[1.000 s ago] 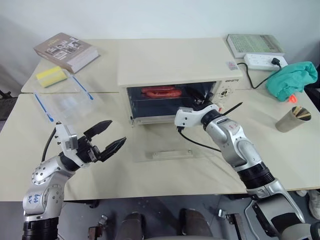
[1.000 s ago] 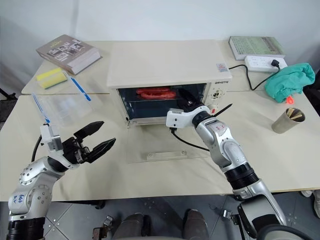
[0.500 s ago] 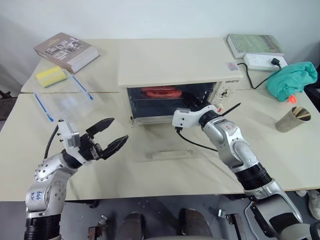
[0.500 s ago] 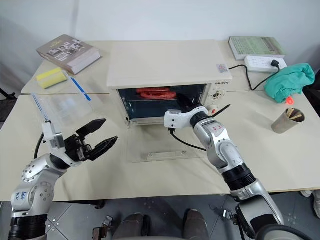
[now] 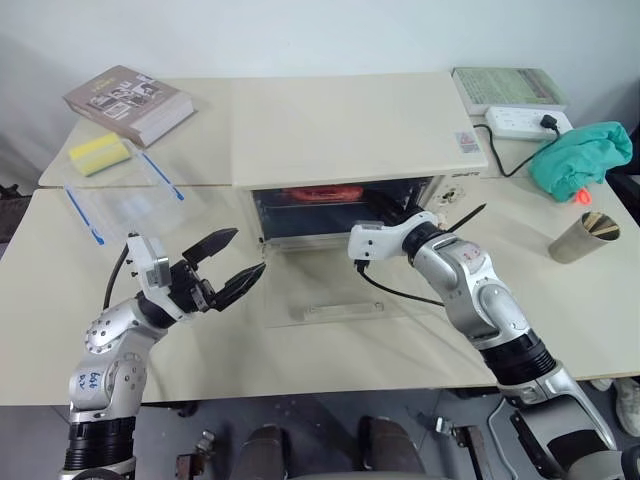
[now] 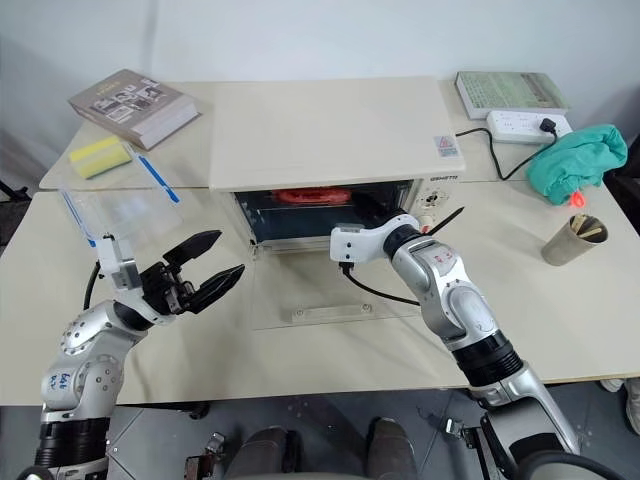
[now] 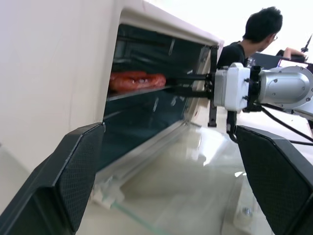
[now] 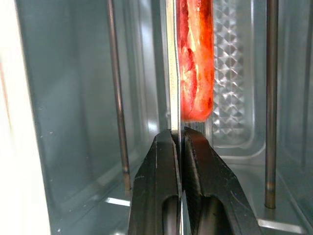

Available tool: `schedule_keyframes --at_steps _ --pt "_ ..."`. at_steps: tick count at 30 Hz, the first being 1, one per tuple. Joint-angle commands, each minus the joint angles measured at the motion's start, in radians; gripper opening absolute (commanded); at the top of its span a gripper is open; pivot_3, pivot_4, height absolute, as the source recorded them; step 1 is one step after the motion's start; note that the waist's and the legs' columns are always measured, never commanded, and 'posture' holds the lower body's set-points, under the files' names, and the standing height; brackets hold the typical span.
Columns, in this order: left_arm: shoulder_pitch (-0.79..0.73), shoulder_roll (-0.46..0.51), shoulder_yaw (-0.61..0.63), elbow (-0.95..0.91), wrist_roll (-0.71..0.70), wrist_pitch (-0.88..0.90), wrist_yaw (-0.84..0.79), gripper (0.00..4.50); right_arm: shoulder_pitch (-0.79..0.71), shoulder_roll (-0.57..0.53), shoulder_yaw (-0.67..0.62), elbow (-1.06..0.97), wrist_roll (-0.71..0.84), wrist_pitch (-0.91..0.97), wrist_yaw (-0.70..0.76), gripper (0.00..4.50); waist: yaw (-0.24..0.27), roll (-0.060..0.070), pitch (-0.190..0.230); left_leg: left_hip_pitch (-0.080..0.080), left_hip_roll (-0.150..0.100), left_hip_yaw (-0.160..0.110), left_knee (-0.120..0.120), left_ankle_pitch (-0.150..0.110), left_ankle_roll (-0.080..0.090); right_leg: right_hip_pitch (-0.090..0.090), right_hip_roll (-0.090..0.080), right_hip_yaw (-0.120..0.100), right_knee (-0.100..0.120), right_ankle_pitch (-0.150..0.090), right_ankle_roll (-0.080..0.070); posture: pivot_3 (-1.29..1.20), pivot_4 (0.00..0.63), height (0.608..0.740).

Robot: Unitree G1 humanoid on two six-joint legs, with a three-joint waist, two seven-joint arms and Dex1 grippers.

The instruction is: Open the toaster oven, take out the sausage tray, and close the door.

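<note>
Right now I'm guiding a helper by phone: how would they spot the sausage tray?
Find the cream toaster oven mid-table, its glass door lying open. Inside, the sausage tray is a thin metal shelf carrying red sausages, its front edge pinched by the right claw.

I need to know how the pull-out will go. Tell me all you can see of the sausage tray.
The thin, shiny metal sausage tray sits level on an upper shelf inside the cream-white toaster oven, whose glass door lies folded down flat. Red sausages lie on it. The right claw is shut on its front edge, one black finger on each face. The tray's far end is hidden.
</note>
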Motion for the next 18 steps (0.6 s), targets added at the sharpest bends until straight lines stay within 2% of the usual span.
schedule_keyframes --at_steps 1,10,18 --pt "-0.022 -0.018 -0.023 0.014 0.023 -0.034 -0.004 4.5 0.014 -0.027 -0.032 -0.094 0.042 -0.028 0.037 0.04 0.002 0.0 0.0 0.0 0.0 0.0 0.0 0.0 0.0 0.0 0.0 0.0 0.0 0.0 0.0 0.0 0.15 0.74" --pt "-0.109 -0.039 -0.049 0.089 0.034 -0.053 -0.019 4.5 0.053 -0.038 -0.045 -0.136 0.044 -0.027 0.041 0.04 0.003 0.0 0.0 0.0 0.0 0.0 -0.001 0.0 0.0 0.0 0.0 -0.001 -0.001 0.0 0.0 0.0 0.15 0.74" --pt "-0.153 -0.028 -0.017 0.124 -0.001 -0.032 -0.021 4.5 0.198 -0.067 -0.075 -0.288 0.059 -0.029 0.087 0.04 0.004 0.0 0.0 0.0 0.0 0.0 -0.003 0.0 0.0 0.0 0.0 -0.001 -0.002 0.0 0.0 0.0 0.15 0.74"
